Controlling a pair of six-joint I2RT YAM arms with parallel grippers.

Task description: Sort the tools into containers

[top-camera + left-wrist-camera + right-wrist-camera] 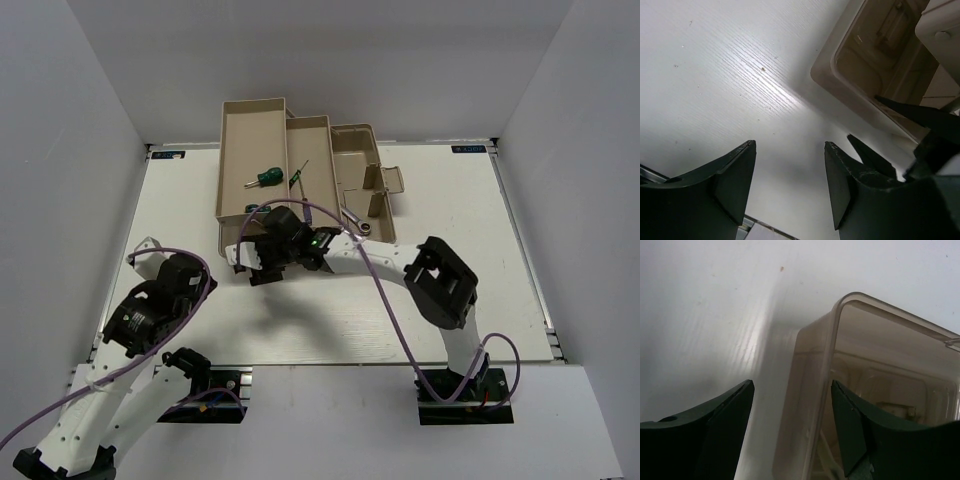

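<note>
White table (430, 300), white walls (60, 150) all round, and the beige toolbox (222, 150) sat folded out at the far middle. The left gripper (790, 145) hung over bare tabletop near a corner of the box, fingers spread, nothing between them. The right gripper (790, 382) reached across to the box's near left end, fingers apart too, above the corner of the translucent brown lid (880, 365), whose rim ran under the gap, unpinched. In the wide left tray (250, 130) lay a green-handled screwdriver (266, 178). A second green handle (251, 208) peeked out at that tray's near end, right by the right arm. The slim black-handled screwdriver (300, 172) lay in the middle tray (318, 135). A silver wrench (357, 225) sat at the near end of the right-hand compartments; inside or not, I couldn't tell.
</note>
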